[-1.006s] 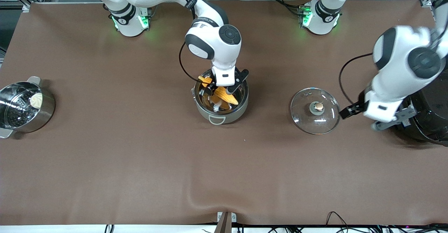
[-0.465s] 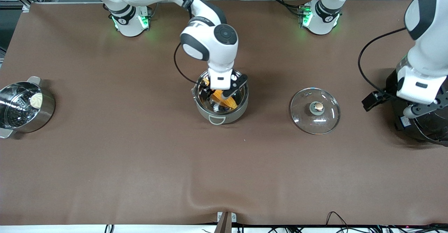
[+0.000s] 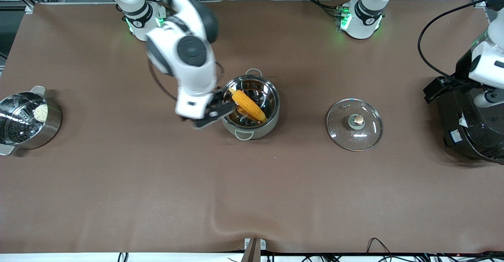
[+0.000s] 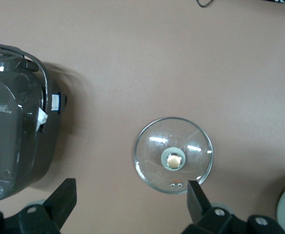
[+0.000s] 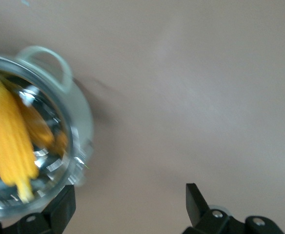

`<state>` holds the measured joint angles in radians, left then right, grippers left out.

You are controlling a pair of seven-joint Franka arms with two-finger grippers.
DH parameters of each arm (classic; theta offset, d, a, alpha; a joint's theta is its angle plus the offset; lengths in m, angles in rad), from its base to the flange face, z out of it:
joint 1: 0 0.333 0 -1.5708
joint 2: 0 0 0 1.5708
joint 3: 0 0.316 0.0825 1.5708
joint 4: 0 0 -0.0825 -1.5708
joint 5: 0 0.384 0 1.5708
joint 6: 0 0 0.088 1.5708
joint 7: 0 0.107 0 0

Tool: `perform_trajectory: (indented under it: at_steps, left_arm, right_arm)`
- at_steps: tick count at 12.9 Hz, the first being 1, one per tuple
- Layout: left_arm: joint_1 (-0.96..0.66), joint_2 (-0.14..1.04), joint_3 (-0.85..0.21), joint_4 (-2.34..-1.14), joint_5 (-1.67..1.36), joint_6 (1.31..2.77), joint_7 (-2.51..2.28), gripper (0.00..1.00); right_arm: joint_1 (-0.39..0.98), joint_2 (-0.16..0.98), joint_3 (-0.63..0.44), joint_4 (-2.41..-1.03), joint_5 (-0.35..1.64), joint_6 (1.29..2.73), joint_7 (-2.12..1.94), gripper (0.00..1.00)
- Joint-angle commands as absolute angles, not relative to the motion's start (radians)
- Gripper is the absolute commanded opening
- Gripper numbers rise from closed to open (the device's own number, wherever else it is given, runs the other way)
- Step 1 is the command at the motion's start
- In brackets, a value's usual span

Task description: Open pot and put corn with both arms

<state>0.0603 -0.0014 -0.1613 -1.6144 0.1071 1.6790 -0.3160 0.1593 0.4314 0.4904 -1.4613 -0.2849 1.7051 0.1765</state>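
Observation:
The shiny steel pot (image 3: 271, 117) stands open at the table's middle. The yellow-orange corn (image 3: 248, 104) lies slanted inside it, free of any gripper. The glass lid (image 3: 354, 125) with its brass knob lies flat on the table beside the pot, toward the left arm's end. My right gripper (image 3: 212, 110) is open and empty, raised just beside the pot's rim toward the right arm's end. Its wrist view shows the pot (image 5: 80, 127) and the corn (image 5: 8, 139) off to one side of the gripper (image 5: 130, 207). My left gripper (image 3: 482, 96) is open and empty, high over the black cooker's edge. Its wrist view shows the lid (image 4: 173, 155) below the gripper (image 4: 130, 204).
A large black cooker (image 3: 470, 130) stands at the left arm's end of the table and shows in the left wrist view (image 4: 10, 141). A steel steamer pot (image 3: 53, 126) with a white bun (image 3: 40, 112) stands at the right arm's end. Brown cloth covers the table.
My right gripper has let go of the corn, left the pot and moved toward the right arm's end. My left arm has risen and drawn away from the lid, over the cooker.

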Motion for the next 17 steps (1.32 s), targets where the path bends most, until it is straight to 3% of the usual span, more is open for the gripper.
perform_trajectory:
  at_steps: [1,3,8,9,10,12,13,17]
  left_arm:
    - [0.074,-0.003,-0.163,-1.557,0.045,1.602,-0.244,1.00]
    - [0.071,-0.003,-0.118,-1.554,0.002,1.582,-0.149,1.00]
    - [0.058,0.005,-0.124,-1.531,-0.029,1.505,-0.118,1.00]
    - [0.057,0.006,-0.133,-1.531,-0.028,1.485,-0.114,1.00]
    - [0.057,0.006,-0.147,-1.532,-0.025,1.479,-0.095,1.00]
    - [0.058,0.006,-0.172,-1.539,-0.011,1.477,-0.086,1.00]
    - [0.060,0.006,-0.172,-1.540,-0.011,1.476,-0.086,1.00]
    - [0.061,-0.006,-0.183,-1.569,0.032,1.474,-0.098,1.00]
  right_arm:
    - [0.037,0.371,0.508,-1.499,-0.229,1.626,0.152,1.00]
    - [-0.039,0.371,0.506,-1.499,-0.189,1.602,0.150,1.00]
    - [-0.247,0.296,0.502,-1.494,-0.117,1.572,-0.088,1.00]
    - [-0.262,0.272,0.465,-1.493,-0.053,1.557,-0.119,1.00]
    - [-0.220,0.227,0.357,-1.494,-0.026,1.537,-0.126,1.00]
    - [0.034,0.157,0.023,-1.496,-0.008,1.534,-0.121,1.00]
    - [0.066,0.128,-0.032,-1.496,-0.008,1.534,-0.111,1.00]
    - [-0.005,0.039,-0.044,-1.496,0.031,1.485,-0.066,1.00]
